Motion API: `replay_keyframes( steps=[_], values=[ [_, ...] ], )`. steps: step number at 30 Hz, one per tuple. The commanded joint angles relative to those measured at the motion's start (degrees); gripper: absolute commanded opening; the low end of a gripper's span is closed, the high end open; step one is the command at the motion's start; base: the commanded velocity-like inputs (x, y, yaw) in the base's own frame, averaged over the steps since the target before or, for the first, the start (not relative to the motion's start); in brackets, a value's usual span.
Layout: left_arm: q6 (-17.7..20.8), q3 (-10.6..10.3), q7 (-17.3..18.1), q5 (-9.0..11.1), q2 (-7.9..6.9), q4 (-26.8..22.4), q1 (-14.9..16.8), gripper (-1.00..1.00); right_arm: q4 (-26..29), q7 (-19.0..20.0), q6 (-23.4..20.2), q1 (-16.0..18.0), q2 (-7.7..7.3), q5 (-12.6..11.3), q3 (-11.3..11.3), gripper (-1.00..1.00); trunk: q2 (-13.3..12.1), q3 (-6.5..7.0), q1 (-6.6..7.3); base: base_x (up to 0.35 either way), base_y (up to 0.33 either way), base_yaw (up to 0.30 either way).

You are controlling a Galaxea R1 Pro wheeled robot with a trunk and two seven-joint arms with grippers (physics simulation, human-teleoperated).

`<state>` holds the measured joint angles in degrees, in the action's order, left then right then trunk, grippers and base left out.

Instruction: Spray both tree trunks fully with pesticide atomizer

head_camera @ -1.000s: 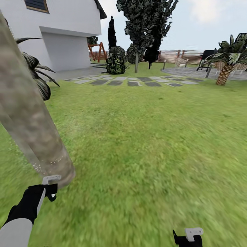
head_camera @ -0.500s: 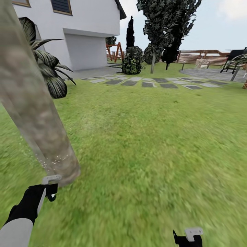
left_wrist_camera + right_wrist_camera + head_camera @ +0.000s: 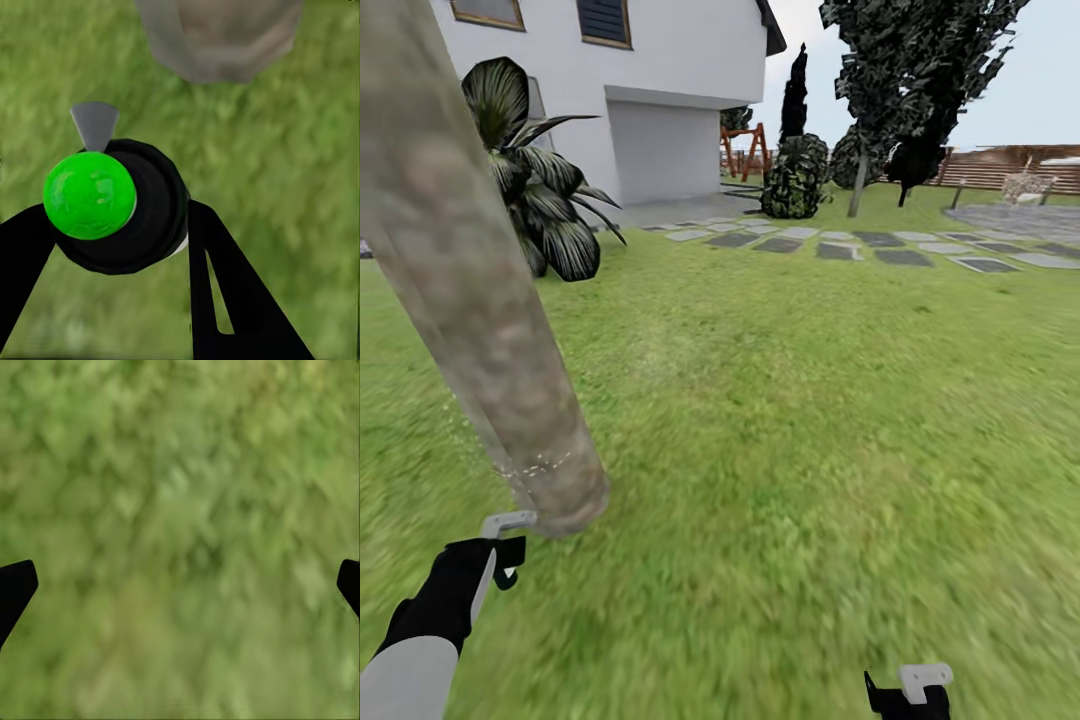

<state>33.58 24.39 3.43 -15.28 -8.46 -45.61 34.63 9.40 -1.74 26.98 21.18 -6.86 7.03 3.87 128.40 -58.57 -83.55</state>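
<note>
Beside one tree trunk (image 3: 470,300), left pincer (image 3: 112,225) pinches one pesticide atomizer (image 3: 112,206); right pincer (image 3: 180,585) spread wide

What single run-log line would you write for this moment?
left gripper: shut on pesticide atomizer | aimed at tree trunk base | pesticide specks on bark | right gripper: open over lawn

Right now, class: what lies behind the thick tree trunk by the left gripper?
Behind the tree trunk a dark broad-leaved palm stands on the lawn, with the white house beyond. The trunk covers the ground directly behind it, so that part cannot be seen. The left gripper is near its base.
</note>
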Motion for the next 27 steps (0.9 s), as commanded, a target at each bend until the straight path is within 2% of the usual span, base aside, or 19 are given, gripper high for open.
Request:
replay_keyframes(
  steps=[1, 10, 12, 13, 18, 20, 25, 27],
  values=[
    [0.0, 0.0, 0.0, 0.0, 0.02, 0.1, 0.0, -1.00, 0.0, 0.0, 0.0, 0.0, 0.00, 0.0, 0.0, 1.00, 0.0, 0.00, 0.00, 0.220, -0.217, 0.277],
    [0.0, -0.3, 0.2, -0.1, 0.97, -0.2, 0.1, -1.00, 0.0, 0.0, 0.0, 0.0, -0.06, 0.0, 0.1, 1.00, 0.0, 0.00, 0.00, 0.159, -0.134, 0.221],
    [0.0, -0.4, 0.4, -0.1, 1.17, -0.2, 0.8, -1.00, 0.0, 0.0, 0.0, 0.0, -0.08, 0.0, 0.0, 1.00, 0.0, 0.00, 0.00, 0.005, -0.004, 0.012],
    [0.1, -0.5, 0.4, -0.1, 1.67, -0.3, 1.5, -1.00, 0.0, 0.0, 0.0, 0.0, -0.12, 0.0, 0.0, 1.00, 0.0, 0.00, 0.00, 0.001, -0.001, 0.002],
    [0.7, -1.0, 0.8, -0.1, 2.34, -0.3, 5.6, -1.00, 0.0, 0.0, 0.0, 0.0, -0.24, 0.0, 0.1, 1.00, 0.0, 0.00, 0.00, 0.000, 0.000, 0.000],
    [0.8, -1.2, 0.9, -0.1, 2.19, -0.2, 6.0, -1.00, 0.0, 0.0, 0.0, 0.0, -0.20, 0.0, 0.1, 1.00, 0.0, 0.00, 0.00, 0.000, 0.000, 0.000],
    [1.5, -1.6, 1.0, -0.4, 0.04, 0.2, 6.9, -1.00, 0.0, 0.0, 0.0, 0.0, -0.11, 0.0, 0.0, 1.00, 0.0, 0.00, 0.00, 0.000, 0.000, 0.000],
    [1.6, -2.2, 1.2, -0.5, -0.16, 0.0, 7.1, -1.00, 0.0, 0.0, 0.0, 0.0, -0.09, 0.0, 0.0, 1.00, 0.0, 0.00, 0.00, 0.000, 0.000, 0.000]
  ],
)
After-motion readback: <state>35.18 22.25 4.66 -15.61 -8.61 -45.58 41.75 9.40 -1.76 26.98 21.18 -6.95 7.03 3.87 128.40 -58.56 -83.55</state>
